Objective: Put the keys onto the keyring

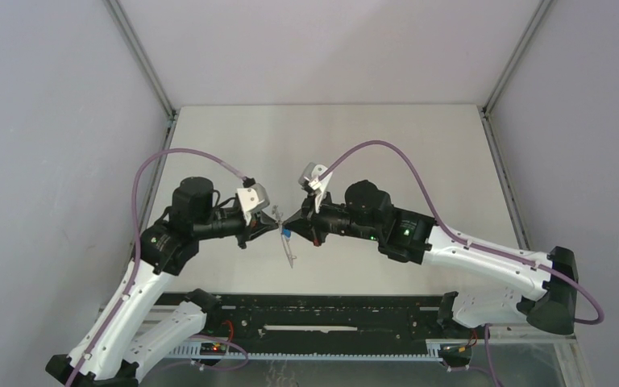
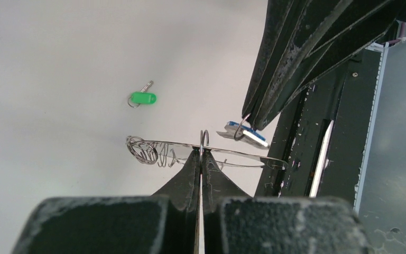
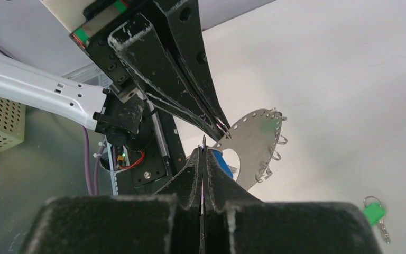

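Note:
My left gripper (image 2: 201,152) is shut on a wire loop at the rim of the keyring (image 2: 243,156), a thin grey metal band seen edge-on and held above the table. In the right wrist view the keyring (image 3: 255,142) shows as a flat curved plate with small loops along its edge. My right gripper (image 3: 202,151) is shut on the small ring of the blue-headed key (image 3: 222,162), which hangs close beside the keyring (image 1: 291,251). Both grippers meet tip to tip at the table's middle. The green-headed key (image 2: 143,98) lies loose on the table.
A black rail (image 1: 330,322) runs along the near edge between the arm bases. A beige perforated basket (image 3: 0,124) sits off the table's near side. Grey walls with metal posts enclose the white table (image 1: 419,153).

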